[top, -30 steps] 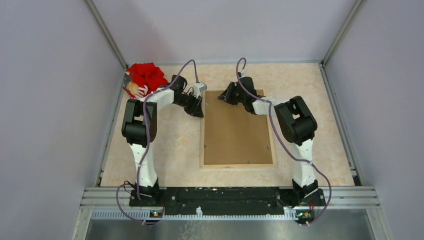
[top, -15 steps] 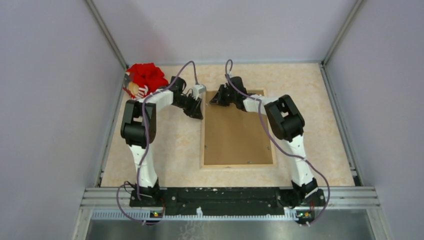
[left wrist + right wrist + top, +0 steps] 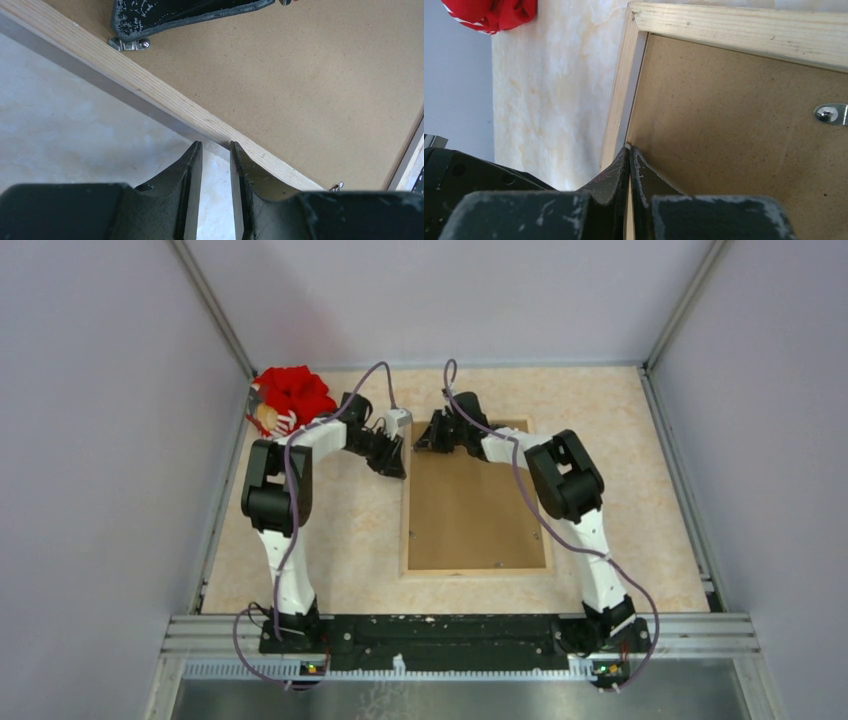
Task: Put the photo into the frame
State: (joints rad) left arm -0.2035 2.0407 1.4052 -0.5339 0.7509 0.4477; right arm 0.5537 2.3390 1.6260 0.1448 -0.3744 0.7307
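Note:
The frame (image 3: 478, 571) lies back-up on the table, its light wood rails around a brown backing board (image 3: 475, 510). The photo is hidden. My left gripper (image 3: 398, 465) stands at the outer side of the left rail (image 3: 165, 97) near the far corner. Its jaws are a narrow gap apart, and only table shows between them (image 3: 216, 145). My right gripper (image 3: 420, 440) is shut, its tips (image 3: 629, 147) down at the seam between the left rail (image 3: 616, 115) and the backing board (image 3: 734, 125), close to a small metal tab (image 3: 129, 44).
A red cloth bundle (image 3: 292, 395) sits in the far left corner of the table. Another metal tab (image 3: 830, 114) lies on the backing near the far rail. Grey walls close in the table on three sides. The two grippers are close together at the frame's far left corner.
My right gripper has swung left along the frame's far end to the left rail, and its jaws have closed. The left arm and the frame have not moved.

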